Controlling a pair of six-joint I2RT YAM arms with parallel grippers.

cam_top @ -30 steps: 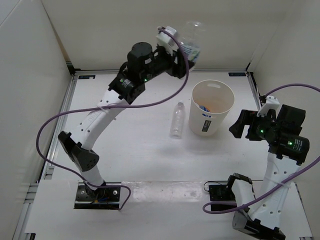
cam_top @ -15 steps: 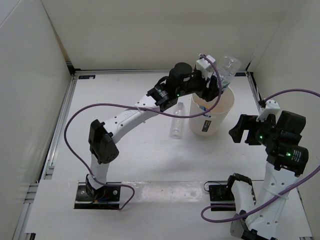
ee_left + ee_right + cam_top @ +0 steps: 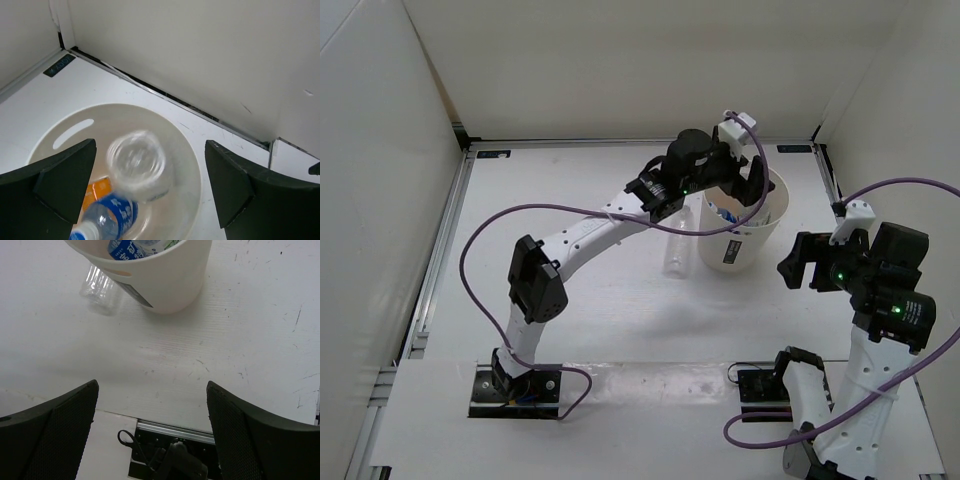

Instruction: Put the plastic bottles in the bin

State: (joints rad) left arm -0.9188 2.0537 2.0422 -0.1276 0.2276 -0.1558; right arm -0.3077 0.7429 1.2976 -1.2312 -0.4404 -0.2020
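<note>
My left gripper (image 3: 748,186) hangs open over the bin (image 3: 736,251), a cream-white round bucket. Seen from the left wrist, a clear plastic bottle (image 3: 136,162) is blurred, loose between the wide-apart fingers and inside the bin's rim (image 3: 186,150). A blue-labelled bottle (image 3: 107,217) lies in the bin below it. A plain clear bottle (image 3: 675,248) lies on the table just left of the bin, also in the right wrist view as the plain bottle (image 3: 96,283). My right gripper (image 3: 802,262) stands open and empty right of the bin (image 3: 172,282).
An orange item (image 3: 97,191) lies in the bin's bottom. White enclosure walls stand close behind the bin (image 3: 200,55). The left arm reaches across the table's middle (image 3: 590,225). The right arm's base and cable (image 3: 170,460) sit at the near edge.
The left arm swung right from the back wall to over the bin, carrying a bottle. Its jaws have opened and the bottle has dropped into the bin. The right arm barely moved.
</note>
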